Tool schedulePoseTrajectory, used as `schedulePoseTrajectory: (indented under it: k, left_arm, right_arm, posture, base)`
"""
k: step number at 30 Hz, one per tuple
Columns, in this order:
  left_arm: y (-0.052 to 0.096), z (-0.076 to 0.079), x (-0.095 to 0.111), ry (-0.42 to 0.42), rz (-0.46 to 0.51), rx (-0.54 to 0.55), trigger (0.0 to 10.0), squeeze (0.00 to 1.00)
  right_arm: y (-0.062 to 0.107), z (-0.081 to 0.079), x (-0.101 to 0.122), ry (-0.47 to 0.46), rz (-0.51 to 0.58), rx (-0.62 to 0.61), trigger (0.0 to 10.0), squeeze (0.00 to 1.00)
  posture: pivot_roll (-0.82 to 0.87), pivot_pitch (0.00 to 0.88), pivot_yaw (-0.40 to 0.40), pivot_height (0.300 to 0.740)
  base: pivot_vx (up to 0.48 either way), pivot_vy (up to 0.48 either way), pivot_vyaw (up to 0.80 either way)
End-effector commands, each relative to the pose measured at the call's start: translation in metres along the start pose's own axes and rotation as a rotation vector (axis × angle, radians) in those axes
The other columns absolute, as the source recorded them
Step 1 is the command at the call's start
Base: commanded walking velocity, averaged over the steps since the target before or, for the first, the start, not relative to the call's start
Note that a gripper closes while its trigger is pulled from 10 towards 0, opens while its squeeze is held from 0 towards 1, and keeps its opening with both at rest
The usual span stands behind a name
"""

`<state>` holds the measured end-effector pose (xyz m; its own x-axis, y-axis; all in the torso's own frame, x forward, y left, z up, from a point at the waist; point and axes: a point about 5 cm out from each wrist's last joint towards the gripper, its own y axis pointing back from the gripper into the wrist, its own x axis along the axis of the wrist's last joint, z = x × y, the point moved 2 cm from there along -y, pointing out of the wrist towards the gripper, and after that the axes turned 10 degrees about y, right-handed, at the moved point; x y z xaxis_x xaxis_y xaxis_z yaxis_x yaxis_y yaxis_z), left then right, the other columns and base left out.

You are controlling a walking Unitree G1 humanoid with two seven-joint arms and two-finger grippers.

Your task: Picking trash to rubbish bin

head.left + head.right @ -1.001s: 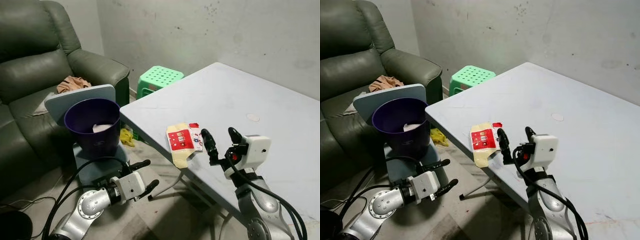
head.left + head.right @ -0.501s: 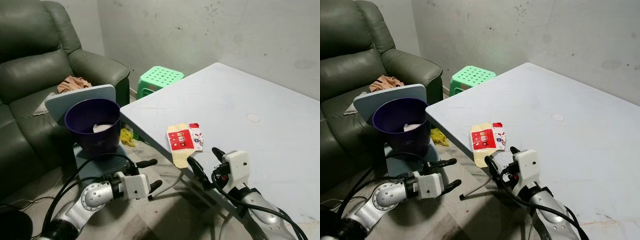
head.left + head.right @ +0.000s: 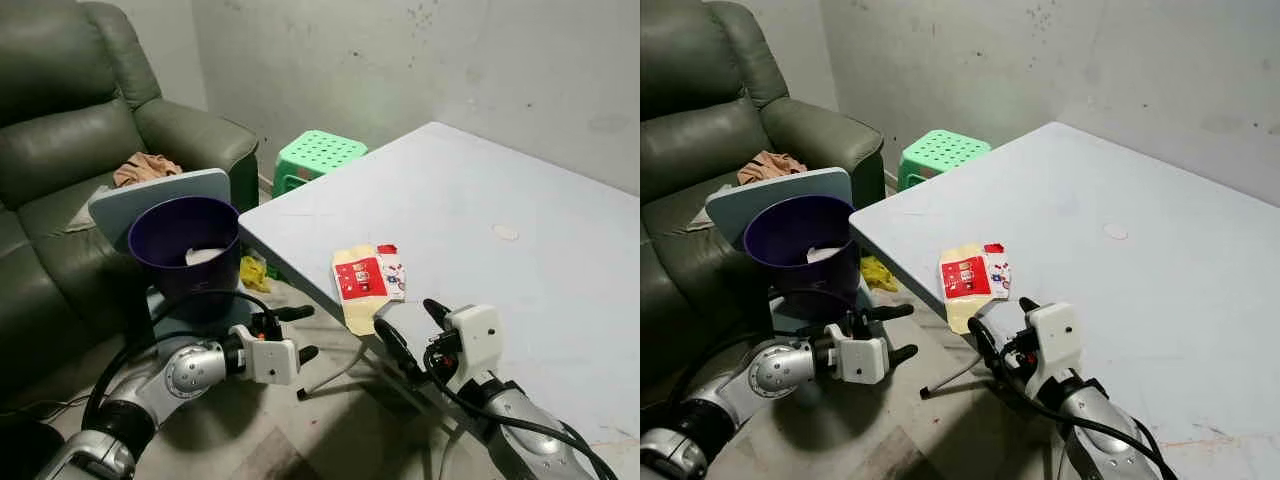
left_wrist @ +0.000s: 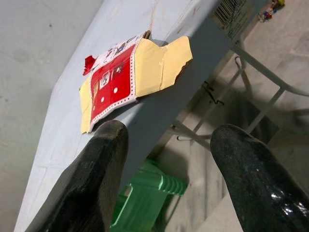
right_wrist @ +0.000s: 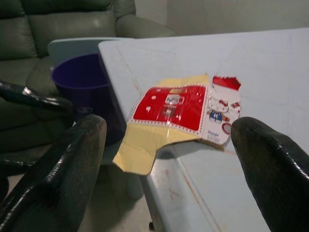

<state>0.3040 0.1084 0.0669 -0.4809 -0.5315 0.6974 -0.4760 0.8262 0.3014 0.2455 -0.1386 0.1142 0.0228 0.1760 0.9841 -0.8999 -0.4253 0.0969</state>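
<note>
A green sofa (image 3: 70,150) fills the upper left of the frame. The grey desk (image 3: 520,190) spans the right half. A purple bin (image 3: 185,250) stands on a pale chair at left centre, just in front of the sofa, the chair's back behind it. A green stool (image 3: 318,155) sits at upper centre. A flattened red carton (image 3: 366,282) lies at the desk's near edge, partly overhanging it. The right claw (image 3: 412,333), fingers apart, hovers just below the carton. The left claw (image 3: 298,333), fingers apart, is low at lower left centre.
</note>
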Motion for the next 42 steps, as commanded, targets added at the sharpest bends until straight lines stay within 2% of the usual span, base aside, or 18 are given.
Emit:
schedulePoseTrajectory:
  k: [1,6,15,30,37,39,40,41,42]
  left_arm:
    - [-0.001,-0.006,0.001,-0.030,-0.005,-0.009,10.0,0.00]
    - [-0.008,-0.016,-0.001,-0.067,-0.029,-0.005,10.0,0.00]
    - [-0.023,-0.023,0.006,-0.097,-0.026,-0.005,10.0,0.00]
    - [-0.045,-0.023,0.023,-0.141,0.016,-0.023,10.0,0.00]
    - [-0.050,-0.021,0.028,-0.157,0.035,-0.040,10.0,0.00]
    - [-0.051,-0.020,0.028,-0.137,0.035,-0.061,10.0,0.00]
    - [-0.051,-0.020,0.029,-0.138,0.042,-0.065,3.8,0.00]
    - [-0.051,-0.020,0.030,-0.141,0.048,-0.067,3.8,0.00]
    - [-0.051,-0.020,0.031,-0.142,0.053,-0.066,1.0,0.00]
  right_arm:
    - [0.002,0.000,0.004,-0.004,0.008,-0.001,10.0,0.00]
    - [0.003,-0.001,0.007,-0.009,0.013,-0.013,10.0,0.00]
    - [0.007,-0.005,0.008,-0.025,0.014,-0.031,10.0,0.00]
    - [0.017,-0.007,0.009,-0.031,-0.001,-0.084,10.0,0.00]
    - [0.020,-0.008,0.008,-0.034,-0.008,-0.103,10.0,0.00]
    - [0.021,-0.009,0.008,-0.034,-0.011,-0.110,10.0,0.00]
    - [0.022,-0.009,0.008,-0.036,-0.011,-0.112,10.0,0.00]
    - [0.022,-0.009,0.008,-0.037,-0.011,-0.113,10.0,0.00]
    - [0.022,-0.010,0.008,-0.038,-0.012,-0.115,10.0,0.00]
  posture:
    - [-0.18,0.066,-0.017,0.740]
    - [-0.19,0.077,-0.007,0.740]
    - [-0.22,0.099,0.012,0.740]
    - [-0.29,0.120,0.055,0.740]
    - [-0.30,0.124,0.068,0.740]
    - [-0.31,0.124,0.071,0.740]
    - [-0.31,0.124,0.073,0.740]
    - [-0.31,0.124,0.073,0.740]
    - [-0.31,0.126,0.074,0.740]
  base:
    - [0.000,0.000,0.00]
    - [0.000,0.000,0.00]
    - [0.000,0.000,0.00]
    - [0.000,0.000,0.00]
    - [0.000,0.000,0.00]
    - [0.000,0.000,0.00]
    - [0.000,0.000,0.00]
    - [0.000,0.000,0.00]
    - [0.000,0.000,0.00]
